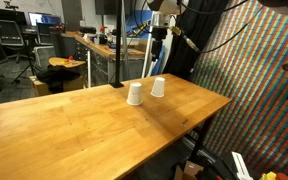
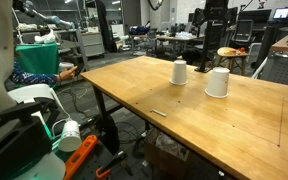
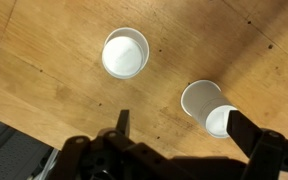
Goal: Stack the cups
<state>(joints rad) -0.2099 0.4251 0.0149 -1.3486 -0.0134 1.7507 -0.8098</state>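
Observation:
Two white cups stand apart on the wooden table [image 1: 94, 125]. In both exterior views they sit near the far edge: one cup [image 1: 135, 94] [image 2: 217, 82] and the second cup [image 1: 158, 87] [image 2: 180, 72]. In the wrist view, seen from above, one cup [image 3: 125, 52] is at upper centre and the second cup [image 3: 209, 107] lies just inside the right finger. My gripper [image 3: 184, 128] is open and empty, high above the cups, and it also shows in an exterior view [image 1: 159, 45]. The translucent greyish cup does not show.
The table's far edge is close behind the cups. A small thin object [image 2: 158, 112] lies on the table near its front edge. Workbenches, chairs and lab clutter surround the table, and a patterned curtain [image 1: 254, 60] hangs beside it.

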